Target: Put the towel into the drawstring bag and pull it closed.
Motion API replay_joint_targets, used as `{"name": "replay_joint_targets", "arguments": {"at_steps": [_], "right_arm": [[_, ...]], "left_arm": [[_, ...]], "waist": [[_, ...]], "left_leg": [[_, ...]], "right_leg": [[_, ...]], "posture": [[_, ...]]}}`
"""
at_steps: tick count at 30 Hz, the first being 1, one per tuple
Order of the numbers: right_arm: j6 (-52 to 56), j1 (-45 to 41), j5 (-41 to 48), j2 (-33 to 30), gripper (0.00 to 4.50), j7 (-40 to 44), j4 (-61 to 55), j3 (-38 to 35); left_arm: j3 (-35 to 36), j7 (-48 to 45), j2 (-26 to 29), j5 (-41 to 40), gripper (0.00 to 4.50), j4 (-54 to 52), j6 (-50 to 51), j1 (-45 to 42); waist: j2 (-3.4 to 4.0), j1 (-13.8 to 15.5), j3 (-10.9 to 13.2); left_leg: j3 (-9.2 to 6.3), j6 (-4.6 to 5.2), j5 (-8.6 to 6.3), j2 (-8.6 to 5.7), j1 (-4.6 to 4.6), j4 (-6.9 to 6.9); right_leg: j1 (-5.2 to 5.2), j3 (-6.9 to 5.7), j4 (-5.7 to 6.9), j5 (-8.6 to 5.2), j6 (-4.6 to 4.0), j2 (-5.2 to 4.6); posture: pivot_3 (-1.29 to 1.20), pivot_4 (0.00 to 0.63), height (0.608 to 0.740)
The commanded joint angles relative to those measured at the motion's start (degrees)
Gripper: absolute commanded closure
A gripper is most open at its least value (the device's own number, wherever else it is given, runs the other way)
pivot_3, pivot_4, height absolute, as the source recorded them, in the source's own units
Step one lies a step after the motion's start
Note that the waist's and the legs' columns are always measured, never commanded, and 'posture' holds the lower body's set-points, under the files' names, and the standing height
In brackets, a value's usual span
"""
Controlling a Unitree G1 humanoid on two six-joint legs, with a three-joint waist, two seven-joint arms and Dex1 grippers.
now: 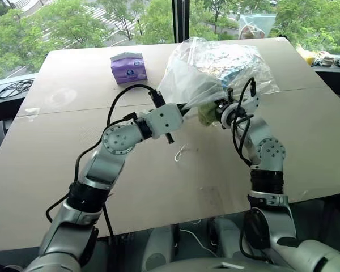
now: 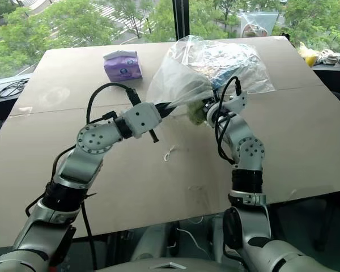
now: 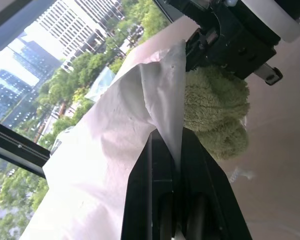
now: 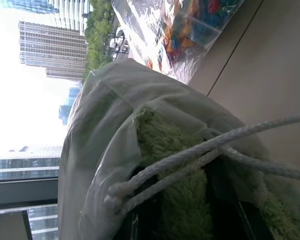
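Observation:
The white translucent drawstring bag (image 1: pixel 184 79) is lifted off the table with its mouth facing me. My left gripper (image 1: pixel 188 106) is shut on the bag's rim, and the fabric is pinched between its black fingers (image 3: pixel 155 170). The pale green towel (image 1: pixel 207 114) sits at the bag's mouth, partly inside it. My right gripper (image 1: pixel 218 110) is shut on the towel (image 4: pixel 175 150), close beside the left gripper. The white cord (image 4: pixel 200 150) runs across the towel in the right wrist view. A loose end of cord (image 1: pixel 180 152) lies on the table below.
A purple tissue pack (image 1: pixel 128 67) stands at the back left of the tan table (image 1: pixel 73 170). A clear plastic bag of colourful items (image 4: pixel 190 30) lies behind the drawstring bag. Black cables (image 1: pixel 14 88) lie off the table's left edge, and small objects (image 1: pixel 314 56) lie off its far right corner.

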Motion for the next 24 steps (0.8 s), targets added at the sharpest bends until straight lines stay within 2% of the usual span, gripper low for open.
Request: {"name": "replay_joint_targets", "arguments": {"at_steps": [1,3,4,6,7,8,9,15,21,24], "right_arm": [[-5.7,-5.8,2.9,11.2,3.33,-3.9,-2.5,0.0],[-6.5,-5.6,3.5,11.0,2.54,-4.6,-2.2,1.7],[-6.8,-5.4,3.6,10.8,1.91,-4.7,-2.0,2.4],[-6.6,-5.0,3.8,9.9,1.37,-4.7,-1.7,3.7],[-6.5,-4.9,4.0,9.4,0.77,-4.7,-1.6,4.2],[-5.0,-4.6,4.5,8.2,0.52,-4.4,-1.6,5.1],[-2.7,-4.4,5.2,6.8,0.03,-3.8,-1.7,6.2],[10.4,-2.9,8.9,-1.0,0.03,1.2,-3.3,9.7],[20.2,-2.7,5.6,-6.9,0.03,8.2,-3.5,12.4],[22.6,-2.2,3.9,-7.5,0.97,10.2,-4.0,13.6]], "left_arm": [[2.0,2.1,-3.6,-2.1,4.50,-1.2,-0.1,-1.0],[2.9,2.0,-5.6,-3.8,4.50,-1.4,1.5,-1.7],[3.6,2.0,-6.5,-5.2,4.50,-1.5,2.5,-2.2],[5.5,2.1,-8.0,-8.2,4.50,-1.7,4.8,-3.2],[6.2,2.0,-8.4,-9.0,4.50,-1.8,5.6,-3.5],[7.3,2.0,-8.6,-10.1,4.50,-1.5,6.7,-4.1],[8.5,2.1,-8.7,-11.2,4.50,-1.1,7.7,-4.6],[14.0,1.3,-8.5,-17.3,4.50,1.2,12.7,-7.0],[15.2,-1.4,-8.4,-22.2,4.50,0.7,16.0,-7.5],[15.0,-2.1,-8.3,-23.6,4.50,-0.1,17.4,-7.2]], "waist": [[0.00,0.0,0.0],[0.00,-0.1,0.0],[0.00,-0.1,0.0],[0.00,-0.2,0.0],[0.00,-0.2,0.0],[0.00,-0.2,0.0],[0.00,-0.3,0.0],[0.00,-0.8,0.0],[-0.01,-0.6,0.0],[-0.01,-0.8,0.0]], "left_leg": [[0.01,0.00,0.00,0.00,0.00,0.00],[0.03,0.01,0.00,0.00,-0.01,0.00],[0.04,0.01,0.00,0.00,0.01,0.00],[0.03,0.01,0.00,0.01,0.02,0.01],[0.01,0.01,0.00,0.02,0.02,0.03],[0.02,0.01,0.00,0.03,0.02,0.04],[0.02,0.01,0.00,0.04,0.06,0.05],[0.01,0.02,0.00,0.05,0.05,0.06],[0.02,0.02,0.00,-0.02,0.00,0.10],[0.04,0.03,0.00,-0.02,0.00,0.11]], "right_leg": [[0.00,0.01,-0.01,0.00,0.01,0.00],[0.00,0.02,-0.01,0.01,0.01,0.00],[0.00,0.03,0.00,0.01,0.02,0.02],[0.00,0.04,0.01,0.01,0.02,0.04],[0.00,0.02,0.04,0.01,0.02,0.06],[0.00,0.02,0.04,0.01,0.03,0.09],[0.01,0.01,0.05,0.01,0.03,0.11],[0.01,-0.05,0.09,0.01,0.03,0.13],[0.05,-0.14,0.01,0.02,0.04,0.07],[0.05,-0.12,-0.01,0.04,0.07,0.07]], "posture": [[0.00,0.150,0.740],[0.00,0.150,0.740],[0.00,0.150,0.740],[0.00,0.150,0.740],[0.00,0.150,0.740],[0.00,0.150,0.740],[0.00,0.150,0.740],[0.00,0.150,0.740],[0.00,0.150,0.740],[0.00,0.150,0.740]]}}
